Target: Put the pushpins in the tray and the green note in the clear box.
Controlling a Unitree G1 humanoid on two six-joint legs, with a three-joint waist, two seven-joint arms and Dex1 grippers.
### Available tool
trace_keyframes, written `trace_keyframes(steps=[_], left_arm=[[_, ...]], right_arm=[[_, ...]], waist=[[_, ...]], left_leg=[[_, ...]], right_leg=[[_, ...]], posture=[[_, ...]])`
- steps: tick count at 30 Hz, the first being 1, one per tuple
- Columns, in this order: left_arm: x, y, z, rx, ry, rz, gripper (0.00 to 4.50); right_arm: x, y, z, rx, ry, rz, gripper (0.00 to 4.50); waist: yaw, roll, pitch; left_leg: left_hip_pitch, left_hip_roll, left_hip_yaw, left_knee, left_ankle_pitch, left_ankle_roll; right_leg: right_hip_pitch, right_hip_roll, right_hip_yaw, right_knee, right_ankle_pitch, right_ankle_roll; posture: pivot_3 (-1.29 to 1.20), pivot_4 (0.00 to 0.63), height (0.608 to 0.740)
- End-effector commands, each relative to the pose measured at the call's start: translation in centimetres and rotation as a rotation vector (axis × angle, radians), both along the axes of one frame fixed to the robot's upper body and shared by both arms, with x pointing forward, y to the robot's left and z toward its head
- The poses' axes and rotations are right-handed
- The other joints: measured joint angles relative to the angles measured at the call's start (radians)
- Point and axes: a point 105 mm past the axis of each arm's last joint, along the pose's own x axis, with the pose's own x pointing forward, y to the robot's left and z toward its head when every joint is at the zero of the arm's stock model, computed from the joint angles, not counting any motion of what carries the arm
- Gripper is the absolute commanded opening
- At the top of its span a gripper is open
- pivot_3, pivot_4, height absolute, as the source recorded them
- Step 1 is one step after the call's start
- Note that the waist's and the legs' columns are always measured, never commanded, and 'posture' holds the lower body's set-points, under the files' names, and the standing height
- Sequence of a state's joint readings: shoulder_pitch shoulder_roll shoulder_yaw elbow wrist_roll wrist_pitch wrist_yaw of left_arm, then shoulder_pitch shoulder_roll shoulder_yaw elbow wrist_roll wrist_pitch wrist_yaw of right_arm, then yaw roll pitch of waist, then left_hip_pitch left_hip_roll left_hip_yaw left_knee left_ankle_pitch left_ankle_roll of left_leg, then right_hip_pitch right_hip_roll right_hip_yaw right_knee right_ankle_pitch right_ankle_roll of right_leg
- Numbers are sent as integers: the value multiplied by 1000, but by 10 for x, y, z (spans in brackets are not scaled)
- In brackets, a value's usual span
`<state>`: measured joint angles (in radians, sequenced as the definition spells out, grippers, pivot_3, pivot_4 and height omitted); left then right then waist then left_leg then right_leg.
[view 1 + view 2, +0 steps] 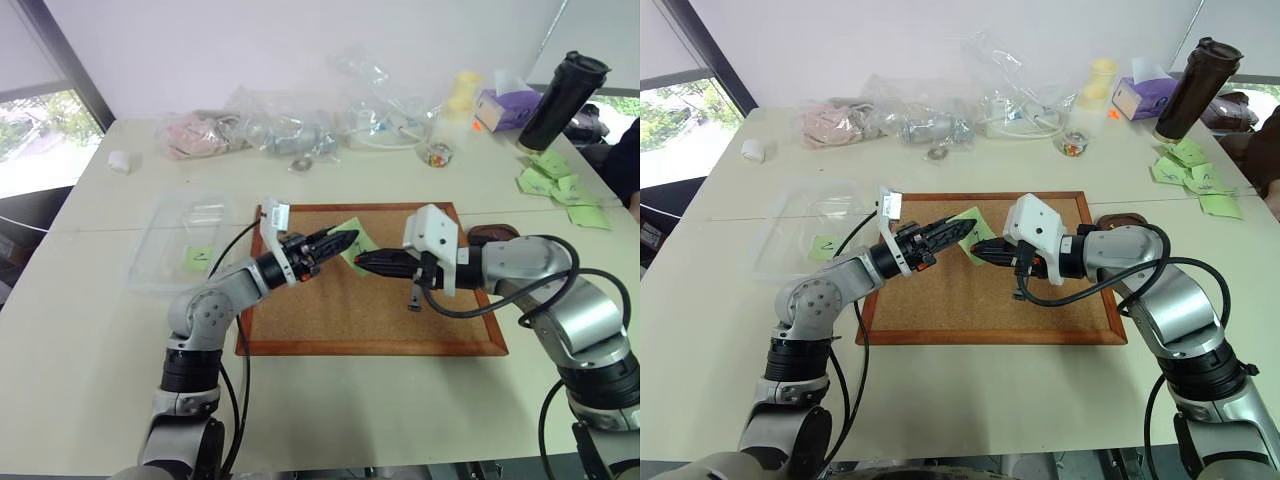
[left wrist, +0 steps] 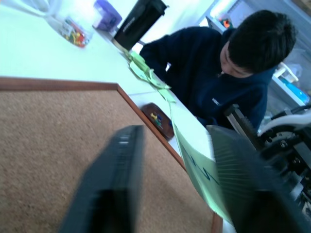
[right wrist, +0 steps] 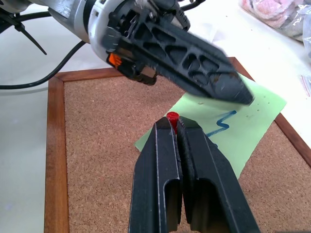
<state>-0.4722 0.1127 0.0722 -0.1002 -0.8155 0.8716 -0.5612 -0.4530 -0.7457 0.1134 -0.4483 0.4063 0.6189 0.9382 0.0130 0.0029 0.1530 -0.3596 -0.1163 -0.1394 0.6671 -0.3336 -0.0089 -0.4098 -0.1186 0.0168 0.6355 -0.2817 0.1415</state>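
The green note (image 1: 354, 238) lies tilted over the corkboard (image 1: 370, 310), with one edge raised. My left gripper (image 1: 345, 241) is at that edge, its fingers (image 2: 114, 174) apart with the note (image 2: 199, 170) between them, next to one finger. My right gripper (image 3: 174, 124) meets it from the other side, shut on a red pushpin (image 3: 172, 117) at the note's near edge. The tray (image 1: 492, 232), a dark brown dish, sits just off the board's right side with pushpins (image 2: 155, 118) in it. The clear box (image 1: 160, 245) stands to the left of the board and holds another green note (image 1: 198, 258).
A bunch of green notes (image 1: 560, 185) and a black tumbler (image 1: 560, 100) are at the far right. Clear plastic bags (image 1: 290, 125), a small jar of pins (image 1: 438, 152) and a purple tissue box (image 1: 505, 105) line the back. A person (image 2: 218, 63) sits at the table's right.
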Motion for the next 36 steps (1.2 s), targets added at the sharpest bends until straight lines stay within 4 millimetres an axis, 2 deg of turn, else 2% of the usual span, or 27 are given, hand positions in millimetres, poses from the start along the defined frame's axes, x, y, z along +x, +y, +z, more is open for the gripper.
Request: trace_keyframes(steps=[1, 2, 5, 10, 14, 16, 19, 23, 26, 32, 36], left_arm=[[-4, 6, 9, -8, -33, -8, 466], [-3, 8, 8, 3, -34, -2, 53], [-2, 15, 4, 37, -43, 11, 53], [5, 34, -4, 84, -45, 57, 53], [8, 40, -6, 100, -53, 78, 53], [9, 41, -7, 99, -54, 83, 53], [9, 42, -6, 95, -59, 93, 53], [8, 44, -3, 81, -68, 98, 53], [7, 42, -3, 79, -70, 95, 53], [5, 42, -2, 74, -74, 94, 53], [4, 42, -1, 73, -77, 97, 53]], right_arm=[[-3, 4, 14, 3, -77, 19, 0], [-2, 3, 15, 6, -80, 10, 0], [0, 0, 18, 15, -89, -9, 0], [7, -14, 37, 101, -93, -91, 0], [18, -44, 56, 252, -55, -229, 0], [23, -61, 58, 292, -40, -301, 0], [31, -93, 52, 313, -16, -421, 0], [47, -159, 22, 246, -1, -689, 0], [53, -191, 2, 199, 7, -814, 0], [56, -223, -24, 173, 44, -940, 0], [57, -227, -35, 175, 79, -957, 0]], waist=[[0, 0, 0], [0, 0, 0], [-1, 0, 0], [0, 0, 0], [2, 0, 0], [3, 0, 0], [2, 0, 0], [1, 0, 0], [-1, 0, 0], [-4, 0, 0], [-1, 0, 0]], left_leg=[[0, 0, 0, 0, 0, 0], [0, 0, 0, 0, 0, 0], [0, 0, 0, 0, 0, 0], [0, 0, 0, 0, 0, 0], [0, 0, 0, 0, 0, 0], [0, 0, 0, 0, 0, 0], [0, 0, 0, 0, 0, 0], [0, 0, 0, 0, 0, 0], [0, -1, 1, 0, 0, 0], [0, 0, 2, -1, 0, 0], [0, 0, 2, -1, 0, 0]], right_leg=[[0, 0, 0, 0, 0, 0], [0, 0, 0, 0, 0, 0], [0, 0, 0, 0, 0, 0], [0, 0, 0, 0, 0, 0], [0, 0, 0, 0, 0, 0], [0, 0, 0, 0, 0, 0], [0, 0, 0, 0, 0, 0], [1, 0, 0, 0, 0, 0], [0, 0, 0, 0, 0, 0], [-1, 0, 1, 1, 0, 0], [-1, 0, 1, 1, 0, 0]], posture=[[0, 150, 740], [0, 150, 740], [0, 150, 740], [0, 150, 740], [0, 150, 740], [0, 150, 740], [0, 150, 740], [0, 150, 740], [0, 150, 740], [0, 150, 740], [0, 150, 740]])
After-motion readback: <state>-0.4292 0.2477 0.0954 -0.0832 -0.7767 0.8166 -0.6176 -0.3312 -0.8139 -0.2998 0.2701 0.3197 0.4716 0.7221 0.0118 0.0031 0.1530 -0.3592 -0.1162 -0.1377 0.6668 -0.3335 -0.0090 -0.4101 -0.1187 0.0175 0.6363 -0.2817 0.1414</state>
